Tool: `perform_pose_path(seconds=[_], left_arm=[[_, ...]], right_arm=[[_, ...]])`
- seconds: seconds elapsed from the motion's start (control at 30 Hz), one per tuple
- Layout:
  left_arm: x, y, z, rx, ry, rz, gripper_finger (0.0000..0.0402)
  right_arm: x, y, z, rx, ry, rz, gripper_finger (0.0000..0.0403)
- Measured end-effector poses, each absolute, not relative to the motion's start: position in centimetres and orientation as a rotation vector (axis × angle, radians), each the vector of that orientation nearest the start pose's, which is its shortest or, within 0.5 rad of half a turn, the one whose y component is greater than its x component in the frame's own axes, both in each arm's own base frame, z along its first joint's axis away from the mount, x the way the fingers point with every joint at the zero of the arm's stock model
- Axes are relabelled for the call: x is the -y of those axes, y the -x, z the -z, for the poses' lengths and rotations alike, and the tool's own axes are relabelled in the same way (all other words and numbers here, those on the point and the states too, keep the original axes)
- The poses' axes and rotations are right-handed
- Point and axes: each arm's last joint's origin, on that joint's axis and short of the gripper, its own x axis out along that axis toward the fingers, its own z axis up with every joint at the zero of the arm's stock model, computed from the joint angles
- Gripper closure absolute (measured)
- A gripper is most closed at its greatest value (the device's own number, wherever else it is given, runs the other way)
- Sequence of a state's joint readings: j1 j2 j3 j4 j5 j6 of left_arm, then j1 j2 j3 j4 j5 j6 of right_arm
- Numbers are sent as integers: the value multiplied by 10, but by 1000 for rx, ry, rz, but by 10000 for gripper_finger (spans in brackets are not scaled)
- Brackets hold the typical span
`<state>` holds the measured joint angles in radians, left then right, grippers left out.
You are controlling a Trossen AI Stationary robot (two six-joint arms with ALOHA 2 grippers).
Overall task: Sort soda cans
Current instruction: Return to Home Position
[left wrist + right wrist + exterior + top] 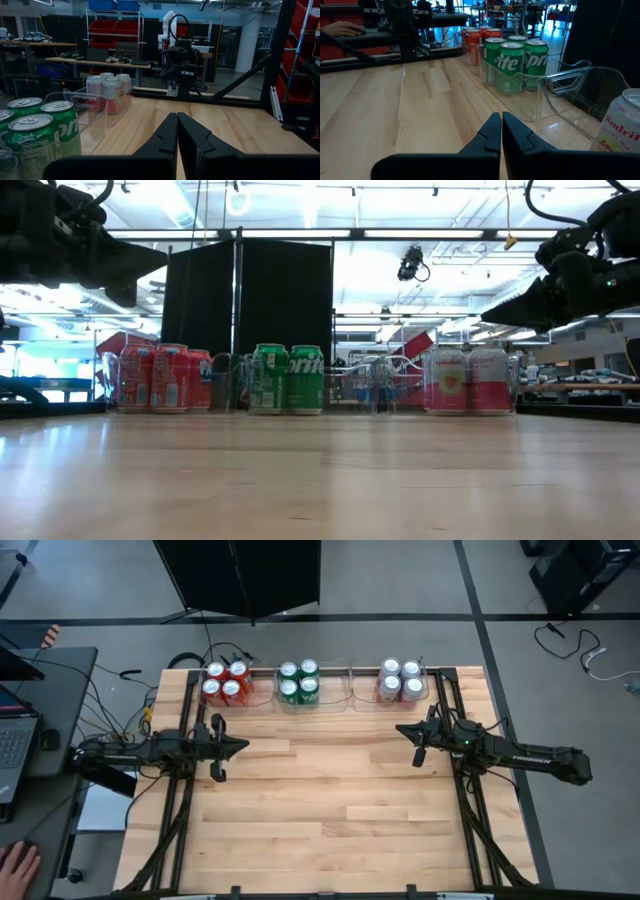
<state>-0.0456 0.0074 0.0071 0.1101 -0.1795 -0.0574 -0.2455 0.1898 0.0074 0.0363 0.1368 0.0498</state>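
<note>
Beyond both grippers, along the table [330, 820] edge, clear trays [336, 690] hold the cans. Red cans [225, 682] sit nearest the left gripper [243, 746], green cans [299, 682] between, silver-white cans [400, 681] nearest the right gripper [400, 728]. Both grippers hang above the wood, tips facing each other, fingers pressed together.
</note>
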Motion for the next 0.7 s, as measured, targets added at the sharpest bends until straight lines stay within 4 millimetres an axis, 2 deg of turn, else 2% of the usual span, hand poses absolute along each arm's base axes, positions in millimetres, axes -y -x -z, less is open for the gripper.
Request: perform_pose_path(seconds=[0.7], left_arm=[[-1, -97, -176, 112, 70, -130, 387]], right_arm=[[30, -104, -154, -137, -57, 385, 402]])
